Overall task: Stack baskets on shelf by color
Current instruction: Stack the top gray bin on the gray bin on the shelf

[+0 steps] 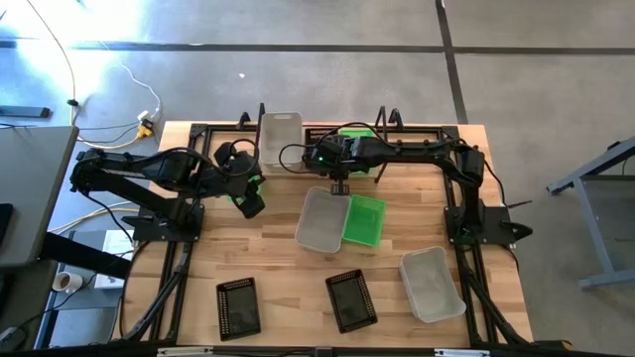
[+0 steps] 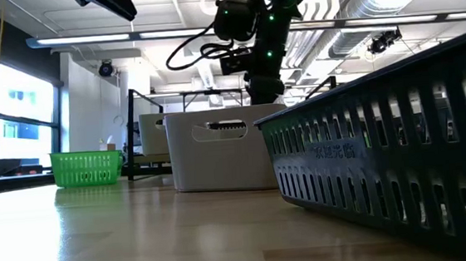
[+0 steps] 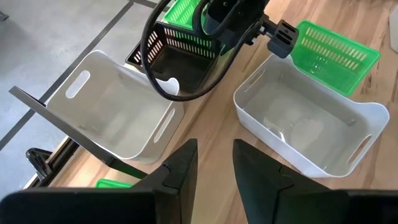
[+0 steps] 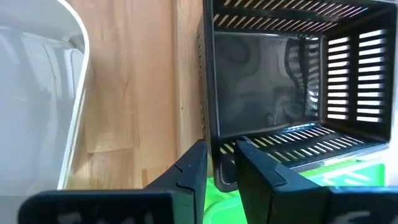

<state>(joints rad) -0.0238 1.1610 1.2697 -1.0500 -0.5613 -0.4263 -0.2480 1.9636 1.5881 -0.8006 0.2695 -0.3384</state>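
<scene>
My right gripper is over the shelf at the table's far edge, opening around the wall of a black perforated basket. Green plastic shows right beneath that basket, and a green basket sits on the shelf there. A whitish basket stands on the shelf to its left. My left gripper hovers narrowly open and empty near the table's left side, facing another whitish basket and a green one that rest side by side on the tabletop. My right gripper is letting go of the black basket's wall near a corner, one finger outside and one inside, coming from above and pointing down. The basket is below the fingers over green plastic; whether it rests on that, I cannot tell.
Two black baskets and a whitish one lie near the table's near edge. One black basket looms close in the low view. A strip of green shows under my left wrist. Bare wood lies between the baskets.
</scene>
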